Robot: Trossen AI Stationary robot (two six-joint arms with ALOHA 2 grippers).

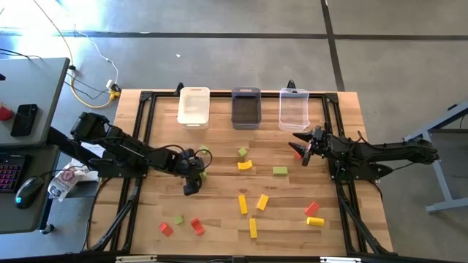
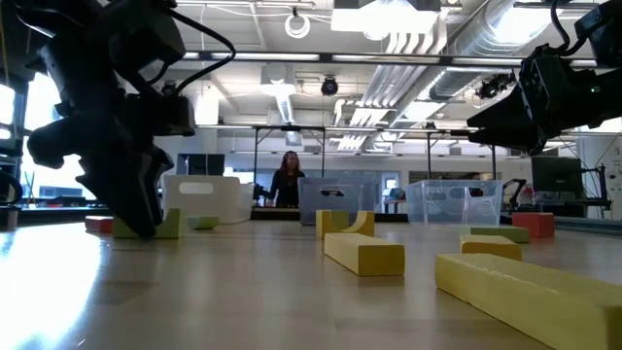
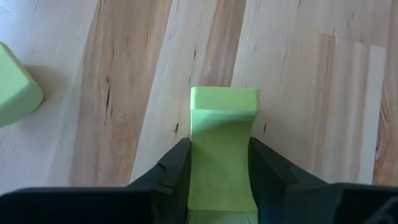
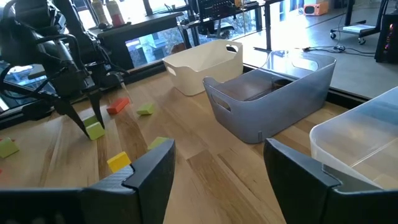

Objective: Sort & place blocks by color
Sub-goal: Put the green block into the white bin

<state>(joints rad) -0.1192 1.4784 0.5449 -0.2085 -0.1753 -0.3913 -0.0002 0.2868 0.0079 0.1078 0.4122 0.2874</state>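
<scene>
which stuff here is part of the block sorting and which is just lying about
Job: green block between left gripper fingers; loose red, yellow, green blocks; white bin, grey bin, clear bin; open right gripper.
Lying about: phone, mouse, keyboard beside the table.

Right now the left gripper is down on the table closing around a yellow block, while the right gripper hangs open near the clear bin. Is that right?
Not quite: the block between the left gripper's fingers is light green, not yellow, as the left wrist view shows. The rest holds: that gripper is down at the table, and the right gripper hangs open near the clear bin.
</scene>
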